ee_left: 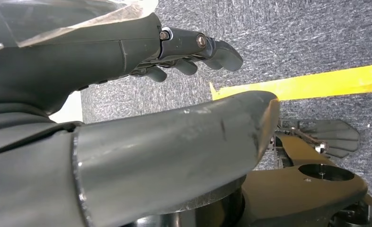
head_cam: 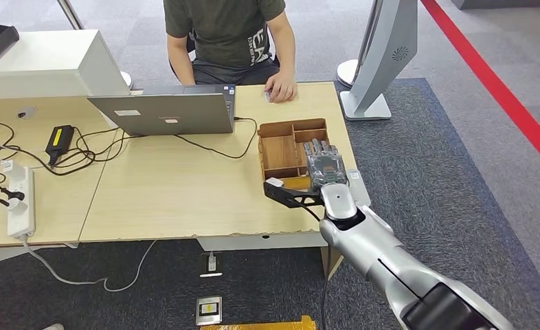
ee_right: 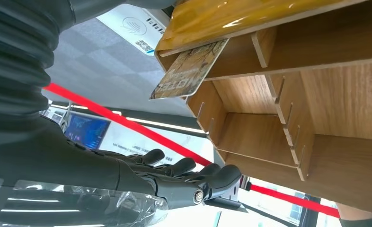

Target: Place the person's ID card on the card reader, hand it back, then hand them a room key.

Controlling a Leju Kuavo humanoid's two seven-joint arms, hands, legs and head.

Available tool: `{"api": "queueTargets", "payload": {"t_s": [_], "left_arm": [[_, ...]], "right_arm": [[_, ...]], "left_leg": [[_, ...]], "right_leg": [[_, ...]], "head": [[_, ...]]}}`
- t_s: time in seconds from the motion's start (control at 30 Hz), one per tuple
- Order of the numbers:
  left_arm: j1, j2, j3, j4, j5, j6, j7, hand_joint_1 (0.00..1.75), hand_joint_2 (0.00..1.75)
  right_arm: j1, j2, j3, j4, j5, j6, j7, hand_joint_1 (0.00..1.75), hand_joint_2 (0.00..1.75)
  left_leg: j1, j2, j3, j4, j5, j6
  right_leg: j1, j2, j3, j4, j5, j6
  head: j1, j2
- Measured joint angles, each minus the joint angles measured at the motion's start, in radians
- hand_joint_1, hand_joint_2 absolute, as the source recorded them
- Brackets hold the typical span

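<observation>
My right hand (head_cam: pixel 324 163) hovers flat over the near right part of the wooden compartment tray (head_cam: pixel 281 147), fingers stretched out and holding nothing. In the right wrist view its fingers (ee_right: pixel 190 174) lie apart from a printed room key card (ee_right: pixel 189 71) that sticks out of a tray compartment (ee_right: pixel 288 118). A white card reader (head_cam: pixel 356 180) lies beside the tray at the table's right edge. The person's hand (head_cam: pixel 282 89) rests on the far side of the table over a small card (head_cam: pixel 268 95). My left hand (ee_left: pixel 193 47) hangs above the floor, fingers loosely bent, holding nothing.
An open grey laptop (head_cam: pixel 167 113) stands left of the tray, its cable running toward the tray. A power strip (head_cam: pixel 20 203), a black adapter (head_cam: pixel 59 139) and tangled cables lie at the left. A grey kiosk stand (head_cam: pixel 380 62) rises beyond the table's right corner.
</observation>
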Motion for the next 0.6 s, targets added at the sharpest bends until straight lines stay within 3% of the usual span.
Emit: {"api": "queueTargets", "payload": {"t_s": [0.37, 0.4, 0.5, 0.53, 0.6], "left_arm": [[0.000, 0.000, 0.000, 0.000, -0.004, -0.004, -0.012, 0.00, 0.00], [0.000, 0.000, 0.000, 0.000, -0.004, -0.004, -0.013, 0.00, 0.00], [0.000, 0.001, 0.000, 0.000, -0.005, -0.005, -0.013, 0.00, 0.00], [0.000, 0.001, 0.000, 0.000, -0.005, -0.005, -0.013, 0.00, 0.00], [0.000, 0.002, 0.000, 0.000, -0.007, -0.007, -0.011, 0.00, 0.00]], "right_arm": [[0.002, -0.017, -0.001, 0.009, 0.012, 0.034, 0.026, 0.02, 1.75], [0.002, -0.020, -0.003, 0.010, 0.008, 0.036, 0.026, 0.20, 1.75], [0.002, -0.026, -0.007, 0.012, 0.001, 0.036, 0.024, 1.46, 1.75], [0.003, -0.028, -0.008, 0.013, -0.002, 0.035, 0.022, 1.71, 1.75], [0.004, -0.032, -0.011, 0.013, -0.014, 0.033, 0.011, 1.75, 1.75]], "left_leg": [[0.000, 0.000, 0.000, 0.000, 0.000, 0.000], [0.000, 0.000, 0.000, 0.000, 0.000, 0.000], [0.000, 0.000, 0.000, 0.000, 0.000, 0.000], [0.000, 0.000, 0.000, 0.000, 0.000, 0.000], [0.000, 0.000, 0.000, 0.000, 0.000, 0.000]], "right_leg": [[0.000, 0.000, 0.000, 0.000, 0.000, 0.000], [0.000, 0.000, 0.000, 0.000, 0.000, 0.000], [0.000, 0.000, 0.000, 0.000, 0.000, 0.000], [0.000, 0.000, 0.000, 0.000, 0.000, 0.000], [0.000, 0.000, 0.000, 0.000, 0.000, 0.000]], "head": [[0.000, 0.000], [0.000, 0.000], [0.000, 0.000], [0.000, 0.000], [0.000, 0.000]]}}
